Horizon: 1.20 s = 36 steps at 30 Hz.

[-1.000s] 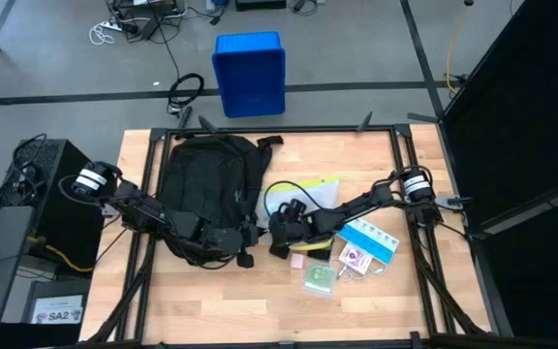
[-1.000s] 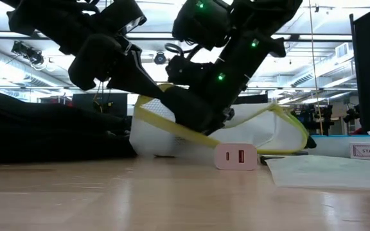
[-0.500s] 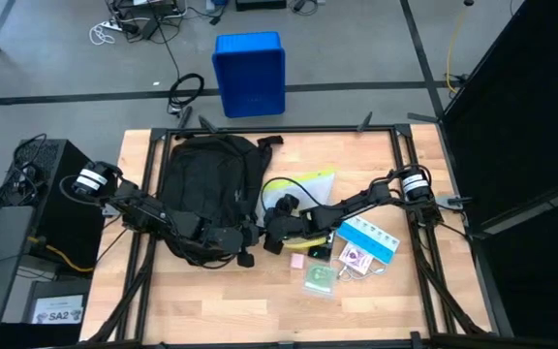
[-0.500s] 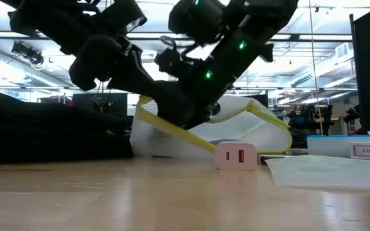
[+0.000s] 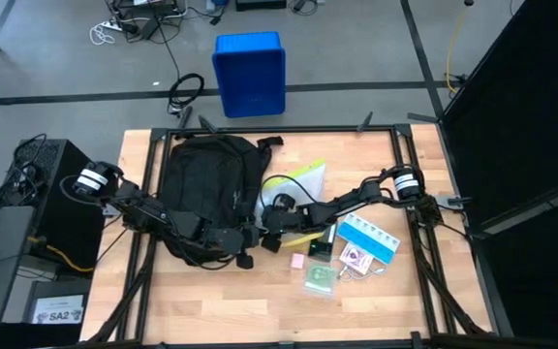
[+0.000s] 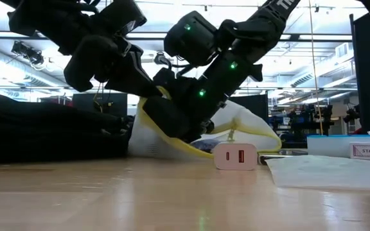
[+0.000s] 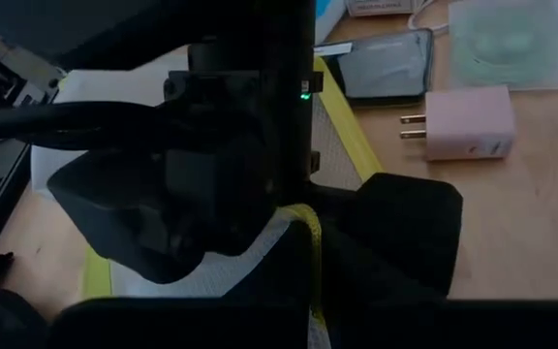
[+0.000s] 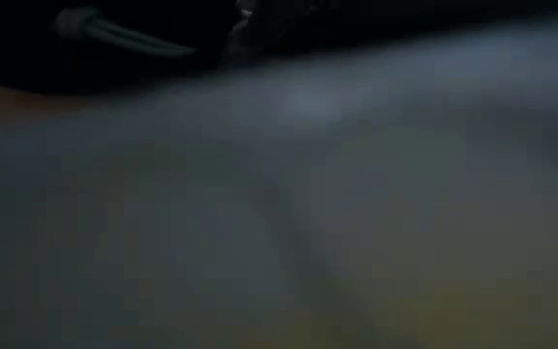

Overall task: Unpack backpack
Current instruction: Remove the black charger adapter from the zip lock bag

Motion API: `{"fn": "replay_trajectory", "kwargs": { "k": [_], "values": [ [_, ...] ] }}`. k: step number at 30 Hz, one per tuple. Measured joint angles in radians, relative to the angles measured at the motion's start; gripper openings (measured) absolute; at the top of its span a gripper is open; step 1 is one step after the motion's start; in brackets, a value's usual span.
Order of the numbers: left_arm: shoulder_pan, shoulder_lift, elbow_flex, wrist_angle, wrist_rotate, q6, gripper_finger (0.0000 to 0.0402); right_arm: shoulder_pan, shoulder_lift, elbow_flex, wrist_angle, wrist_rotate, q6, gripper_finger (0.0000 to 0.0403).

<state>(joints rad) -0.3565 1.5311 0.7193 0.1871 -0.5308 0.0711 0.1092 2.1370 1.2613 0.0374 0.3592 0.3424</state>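
Right gripper (image 5: 271,233) low on white yellow-edged pouch (image 5: 298,184), fingers hidden, grip cannot be told; likely reaching into pouch's open mouth, backpack (image 5: 206,179) just beside. Left gripper (image 5: 243,236) pressed shut at backpack's near edge, seemingly holding pouch's yellow edge to keep it open

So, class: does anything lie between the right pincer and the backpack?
Yes. A white mesh pouch with yellow trim lies beside the backpack, and the right pincer is down on that pouch, just short of the backpack's edge.
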Motion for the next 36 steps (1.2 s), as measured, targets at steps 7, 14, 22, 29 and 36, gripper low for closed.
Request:
{"fn": "replay_trajectory", "kwargs": {
  "k": [7, 14, 22, 29, 36],
  "values": [
    [-0.001, -0.002, 0.001, -0.04, -0.001, -0.019, 0.0, 0.052, -0.047, -0.003, -0.098, -0.008, 0.004, 0.0113],
    [-0.001, -0.002, 0.0, -0.053, -0.006, -0.023, 0.0, 0.146, -0.122, -0.005, -0.234, 0.029, 0.053, 0.0113],
    [-0.001, -0.002, 0.001, -0.051, -0.007, -0.027, 0.0, 0.23, -0.188, -0.003, -0.335, 0.066, 0.114, 0.0113],
    [0.0, -0.002, 0.001, -0.051, -0.01, -0.027, 0.0, 0.3, -0.263, -0.003, -0.37, 0.04, 0.151, 0.0113],
    [0.0, -0.002, 0.001, -0.05, -0.011, -0.027, 0.0, 0.334, -0.224, -0.003, -0.348, -0.108, 0.174, 0.0113]
  ]
}}
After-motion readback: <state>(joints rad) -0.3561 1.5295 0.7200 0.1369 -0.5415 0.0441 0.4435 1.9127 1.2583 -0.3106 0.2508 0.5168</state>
